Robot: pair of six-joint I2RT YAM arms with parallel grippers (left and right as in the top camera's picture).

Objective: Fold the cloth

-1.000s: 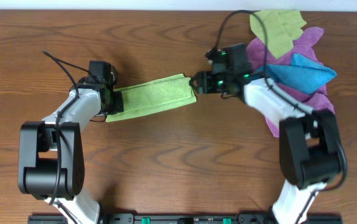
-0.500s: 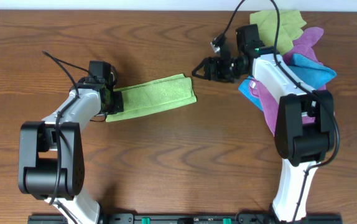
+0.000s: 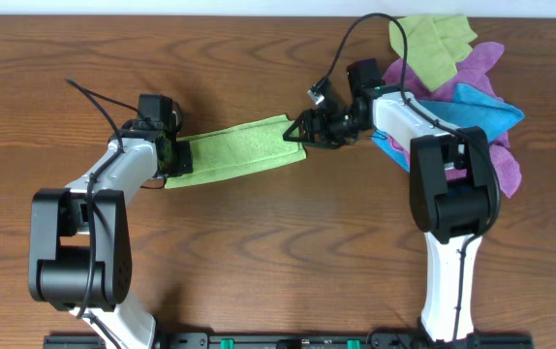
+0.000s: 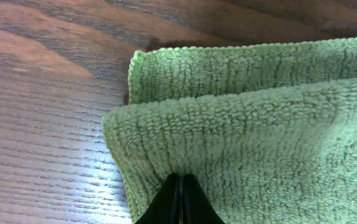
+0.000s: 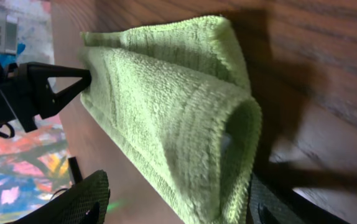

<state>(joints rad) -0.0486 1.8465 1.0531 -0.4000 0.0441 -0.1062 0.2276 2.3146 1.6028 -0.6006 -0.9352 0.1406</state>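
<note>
Jaws spread, the right gripper [image 3: 295,133] is back at the lime-green cloth [image 3: 239,150], seemingly to regrasp, while the left gripper [image 4: 178,185] pinches its other end.

Cloth [image 4: 241,124] fuzzy looped microfibre, matt; worktop [image 4: 35,124] grained wood, smooth with slight sheen; left fingers [image 4: 166,208] matt black plastic.

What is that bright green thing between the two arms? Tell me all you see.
The cloth is lime-green, fuzzy microfibre, folded into a long layered strip lying slantwise on the wooden table. The left tool pinches its left end, shut; the right tool stands open around its looped right end.
</note>
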